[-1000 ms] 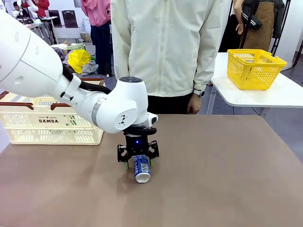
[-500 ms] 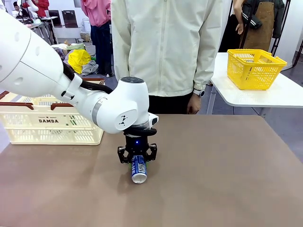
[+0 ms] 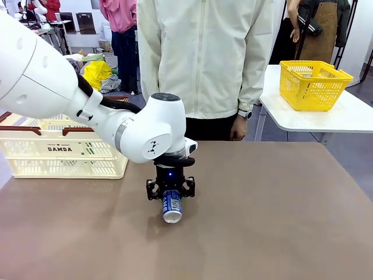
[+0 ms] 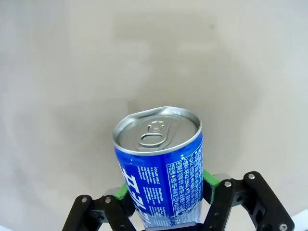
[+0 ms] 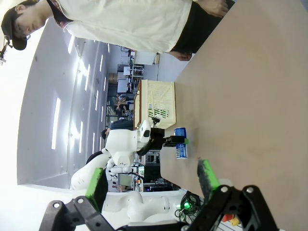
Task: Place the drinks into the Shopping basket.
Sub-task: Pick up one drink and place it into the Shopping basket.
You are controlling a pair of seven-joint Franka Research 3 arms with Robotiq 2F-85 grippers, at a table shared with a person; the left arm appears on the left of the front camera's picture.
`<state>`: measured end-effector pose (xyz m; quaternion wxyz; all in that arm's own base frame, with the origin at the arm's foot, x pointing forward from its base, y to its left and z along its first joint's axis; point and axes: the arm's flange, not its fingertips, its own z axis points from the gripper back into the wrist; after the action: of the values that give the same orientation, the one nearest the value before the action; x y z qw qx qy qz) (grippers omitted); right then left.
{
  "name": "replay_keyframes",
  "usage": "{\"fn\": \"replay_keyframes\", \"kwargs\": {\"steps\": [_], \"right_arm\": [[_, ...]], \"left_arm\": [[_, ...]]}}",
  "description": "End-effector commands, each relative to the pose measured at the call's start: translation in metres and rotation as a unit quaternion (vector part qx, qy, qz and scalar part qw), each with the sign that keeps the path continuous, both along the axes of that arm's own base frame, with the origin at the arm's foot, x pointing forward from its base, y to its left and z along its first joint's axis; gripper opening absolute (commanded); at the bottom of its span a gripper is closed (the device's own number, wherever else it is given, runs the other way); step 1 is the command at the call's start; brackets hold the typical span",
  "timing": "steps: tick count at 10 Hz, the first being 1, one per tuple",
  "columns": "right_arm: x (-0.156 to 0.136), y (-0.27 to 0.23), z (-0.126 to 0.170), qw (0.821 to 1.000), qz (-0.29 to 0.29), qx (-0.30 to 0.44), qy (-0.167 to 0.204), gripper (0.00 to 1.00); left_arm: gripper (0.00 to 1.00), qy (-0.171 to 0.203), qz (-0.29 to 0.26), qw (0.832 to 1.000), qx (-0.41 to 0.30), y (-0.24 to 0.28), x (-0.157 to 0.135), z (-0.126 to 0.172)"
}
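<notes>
Left wrist view: blue can [image 4: 159, 161], base behind tool [image 4: 166, 186]

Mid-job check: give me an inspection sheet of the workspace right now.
Surface: brown table, no spills seen.
Job's things: blue can gripped, silver base facing the robot; cream basket at the far left.
Clutter: nothing seen.
Grippers: left gripper shut on the blue can; right gripper open, holding nothing.
Cables: black cable along the left arm.
Surroundings: person in a cream jacket opposite; yellow basket on a white side table.
</notes>
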<state>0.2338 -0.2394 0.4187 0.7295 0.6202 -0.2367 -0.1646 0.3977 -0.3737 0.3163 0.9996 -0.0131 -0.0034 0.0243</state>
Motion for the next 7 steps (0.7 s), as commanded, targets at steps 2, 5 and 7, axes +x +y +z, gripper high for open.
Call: {"fn": "replay_keyframes", "kwargs": {"steps": [2, 5, 7], "right_arm": [[-0.001, -0.001, 0.000, 1.000, 0.006, -0.004, -0.010, 1.00], [-0.001, -0.001, 0.000, 1.000, 0.006, -0.004, -0.010, 1.00], [-0.001, -0.001, 0.000, 1.000, 0.006, -0.004, -0.010, 1.00]], "left_arm": [[0.00, 0.007, 0.001, 1.000, 0.014, -0.021, -0.021, 0.068], [0.00, 0.026, -0.055, 0.997, 0.048, -0.039, -0.055, 0.153], [0.00, 0.025, -0.056, 0.997, 0.050, -0.033, -0.045, 0.177]]}}
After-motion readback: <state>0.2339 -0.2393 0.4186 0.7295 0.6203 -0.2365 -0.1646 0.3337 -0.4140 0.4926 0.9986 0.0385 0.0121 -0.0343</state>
